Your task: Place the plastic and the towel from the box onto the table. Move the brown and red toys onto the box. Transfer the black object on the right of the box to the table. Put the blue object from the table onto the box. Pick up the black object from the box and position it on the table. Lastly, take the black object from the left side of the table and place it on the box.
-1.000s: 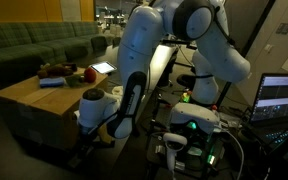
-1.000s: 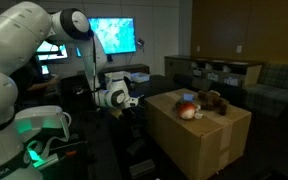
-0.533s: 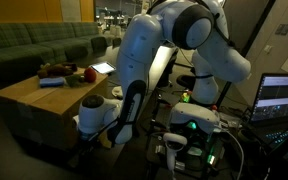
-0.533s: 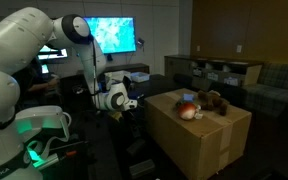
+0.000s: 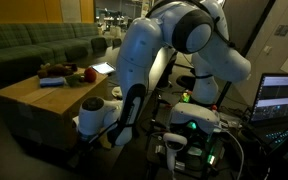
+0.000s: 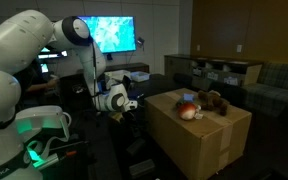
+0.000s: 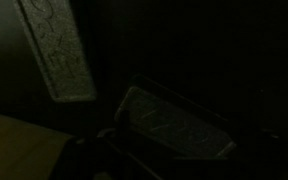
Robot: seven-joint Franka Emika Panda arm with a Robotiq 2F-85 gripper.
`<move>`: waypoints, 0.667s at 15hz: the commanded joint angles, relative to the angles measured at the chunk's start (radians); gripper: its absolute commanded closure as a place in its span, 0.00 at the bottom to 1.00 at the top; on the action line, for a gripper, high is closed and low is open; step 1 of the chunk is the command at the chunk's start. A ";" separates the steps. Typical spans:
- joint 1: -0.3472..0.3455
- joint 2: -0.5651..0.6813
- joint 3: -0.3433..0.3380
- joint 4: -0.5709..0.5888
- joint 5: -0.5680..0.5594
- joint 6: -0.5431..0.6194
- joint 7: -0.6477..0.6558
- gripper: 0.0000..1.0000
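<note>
The white arm (image 5: pixel 149 55) bends down beside the cardboard box (image 6: pixel 199 135), and its claw (image 6: pixel 129 103) hangs low at the box's 9 o'clock in an exterior view, near the box's side wall and below its top. The wrist view is very dark: two pale blocks lie below the claw, one at 10 o'clock and one near the centre. The claw is spread wide and holds nothing. A tan patch at 7 o'clock in that view may be the box, but it is too dim to tell. On the flat tan top of the box lie the toys. The lumpy brown toy (image 6: pixel 216 101) sits at 3 o'clock of the round red toy (image 6: pixel 189 111), and the two are close together. In an exterior view the pale-blue block (image 5: pixel 52 82) lies on the box top too, at 6 o'clock of the brown toy and just beside it. A flat white slab (image 5: pixel 102 68) rests near the box's far edge, at 1 o'clock of the red toy. Behind the claw stretches a dark worktop (image 6: pixel 152 82), its surface too dim to read. A lit laptop (image 5: pixel 281 98) glows at 3 o'clock of the arm, a green sofa (image 5: pixel 29 45) lines the back wall, and a bright screen (image 6: pixel 114 35) hangs at 12 o'clock above the claw.
</note>
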 commanded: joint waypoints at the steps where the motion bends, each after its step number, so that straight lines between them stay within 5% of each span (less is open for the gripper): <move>1: -0.011 0.016 0.008 0.010 0.033 0.022 -0.047 0.00; 10: -0.132 0.031 0.123 0.007 0.023 0.052 -0.134 0.00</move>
